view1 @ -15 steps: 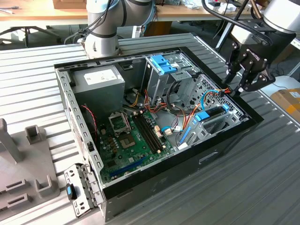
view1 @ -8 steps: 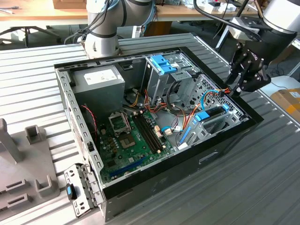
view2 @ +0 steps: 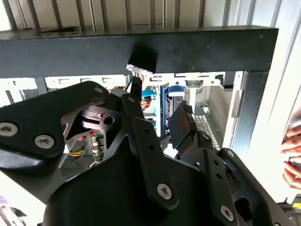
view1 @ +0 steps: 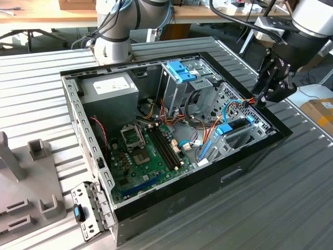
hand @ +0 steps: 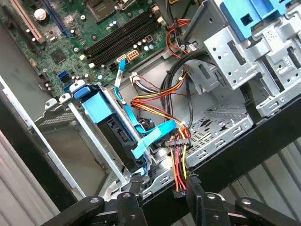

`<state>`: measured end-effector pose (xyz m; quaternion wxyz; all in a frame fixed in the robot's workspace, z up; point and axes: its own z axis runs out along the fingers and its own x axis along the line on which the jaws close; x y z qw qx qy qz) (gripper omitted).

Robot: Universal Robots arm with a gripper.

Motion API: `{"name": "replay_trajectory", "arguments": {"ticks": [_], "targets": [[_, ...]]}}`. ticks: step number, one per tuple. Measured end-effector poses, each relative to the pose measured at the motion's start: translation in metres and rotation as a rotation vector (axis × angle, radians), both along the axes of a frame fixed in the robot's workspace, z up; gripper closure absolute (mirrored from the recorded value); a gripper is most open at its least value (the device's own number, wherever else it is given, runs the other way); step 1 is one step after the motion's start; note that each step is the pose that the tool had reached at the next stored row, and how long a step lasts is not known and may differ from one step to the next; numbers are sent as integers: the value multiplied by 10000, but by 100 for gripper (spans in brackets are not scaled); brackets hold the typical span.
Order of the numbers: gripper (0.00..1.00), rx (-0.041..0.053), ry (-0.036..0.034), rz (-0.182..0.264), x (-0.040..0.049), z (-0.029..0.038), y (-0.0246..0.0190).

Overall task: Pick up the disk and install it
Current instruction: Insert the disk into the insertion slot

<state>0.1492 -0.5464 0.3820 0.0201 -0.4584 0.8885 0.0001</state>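
Note:
The disk (view1: 235, 126) stands on edge in the metal bay at the corner of the open computer case on the exterior view's right, its light-blue bracket on top. In the first wrist view the disk (hand: 101, 115) shows its blue frame and dark side, with a blue data cable beside it. My gripper (view1: 258, 99) hovers over the case's black rim, just beyond the disk. Its fingers (hand: 193, 188) stand apart, so the gripper (hand: 164, 186) is open. A black power connector (hand: 179, 191) on red, yellow and black wires rests against one finger. In the second wrist view the connector (view2: 140, 65) sits at a fingertip.
Inside the case (view1: 260, 151) lie the green motherboard (view1: 145, 151), a grey power-supply box (view1: 110, 88) and a tall metal cage with blue tabs (view1: 182, 70). Grey fixtures (view1: 31, 156) and a loose metal bracket (view1: 86, 213) lie at the exterior view's left. A person's hand (view2: 292, 150) is nearby.

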Motion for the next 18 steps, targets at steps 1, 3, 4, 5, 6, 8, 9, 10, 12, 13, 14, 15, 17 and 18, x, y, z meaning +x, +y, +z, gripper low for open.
{"name": "replay_trajectory", "arguments": {"ticks": [1, 3, 4, 5, 6, 8, 9, 10, 12, 13, 14, 15, 17, 18], "targets": [[50, 0, 0, -720, 0, -2, 0], [50, 0, 0, -1154, 0, -3, 0], [50, 0, 0, -1492, 0, -4, 0], [50, -1, 0, -1780, 0, -4, 0], [50, 0, 0, -2051, 0, -6, 0], [50, 0, 0, -2866, 0, -10, 0], [50, 0, 0, -3121, 0, -12, 0], [50, 0, 0, -3484, 0, -14, 0], [50, -1, 1, -3933, 0, -16, 0], [50, -1, 0, -4084, 0, -17, 0], [50, -1, 0, -4245, 0, -18, 0], [50, -1, 0, -4374, 0, -18, 0], [50, -1, 0, -4444, 0, -18, 1], [50, -1, 0, -4445, 0, -18, 0]]}}
